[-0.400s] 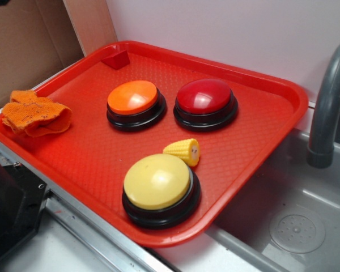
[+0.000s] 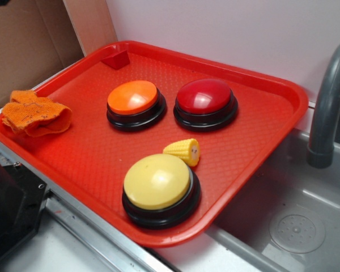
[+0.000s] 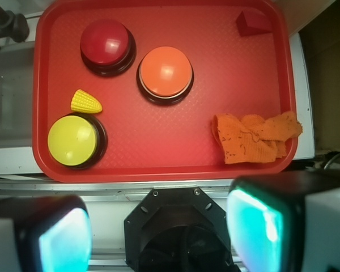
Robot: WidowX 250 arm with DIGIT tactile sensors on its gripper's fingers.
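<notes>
The end effector [image 3: 164, 229] hangs high, spread wide and empty, over the near rim of the red tray [image 3: 158, 144], closest to the orange cloth [image 3: 255, 137]; grasping anything looks to call for descending first.

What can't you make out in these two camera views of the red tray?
Gripper: wrist view, its fingers are blurred and cut off by the bottom edge.
Faucet: exterior view, its top is cut off by the right edge.
Orange cloth: both views, its folds hide anything beneath.
Corn: exterior view, the yellow button hides whether they touch.
Black object: exterior view, cut off by the left edge, unidentifiable.
</notes>
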